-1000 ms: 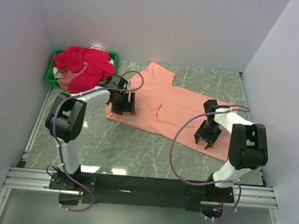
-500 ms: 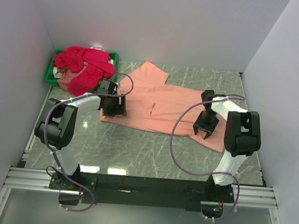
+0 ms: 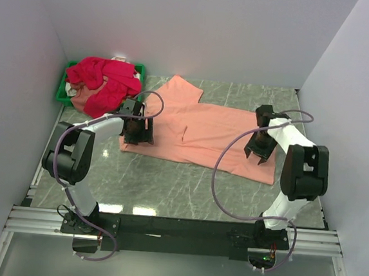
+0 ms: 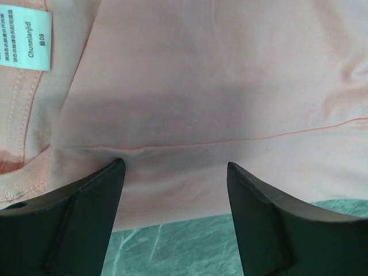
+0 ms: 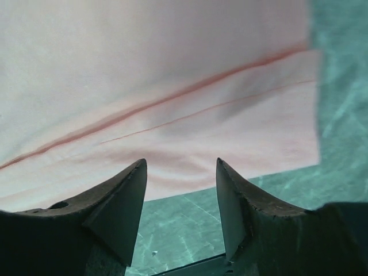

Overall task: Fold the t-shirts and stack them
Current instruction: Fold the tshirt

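Several crimson-pink t-shirts (image 3: 102,79) lie heaped in the green bin (image 3: 61,90) at far left. The salmon t-shirt (image 3: 204,130) lies spread on the table (image 3: 168,182), shifted left from where it was a second ago. The left gripper (image 3: 136,138) gapes wide and the right gripper (image 3: 259,155) is part open, each over one of its edges.

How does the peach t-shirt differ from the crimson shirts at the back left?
The peach t-shirt lies spread nearly flat on the table; the crimson shirts are crumpled in a heap over the green bin. The peach t-shirt is pale; the crimson shirts are vivid. Both are soft cloth.
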